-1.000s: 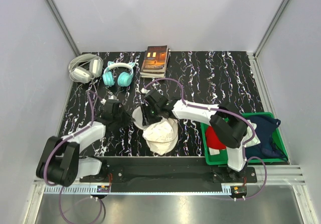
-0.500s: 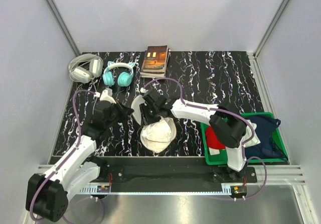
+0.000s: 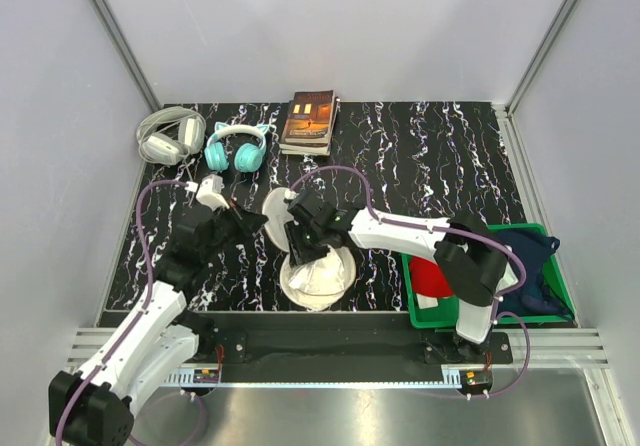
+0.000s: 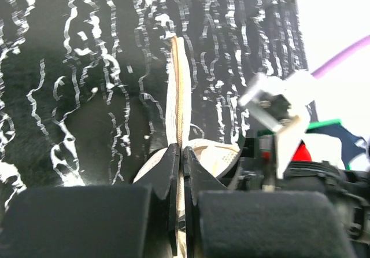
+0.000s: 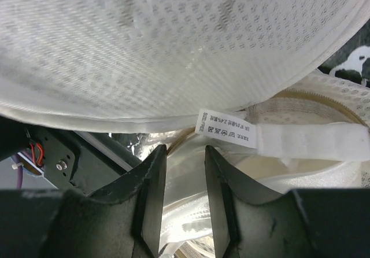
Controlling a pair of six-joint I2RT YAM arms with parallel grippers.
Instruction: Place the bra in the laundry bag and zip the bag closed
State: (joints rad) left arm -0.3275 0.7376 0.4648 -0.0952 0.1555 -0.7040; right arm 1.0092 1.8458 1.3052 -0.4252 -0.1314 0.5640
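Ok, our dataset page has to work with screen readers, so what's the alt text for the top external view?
An open cream mesh laundry bag sits near the front of a black marbled table; the left gripper pinches its raised half and the right gripper dips into the lower half.
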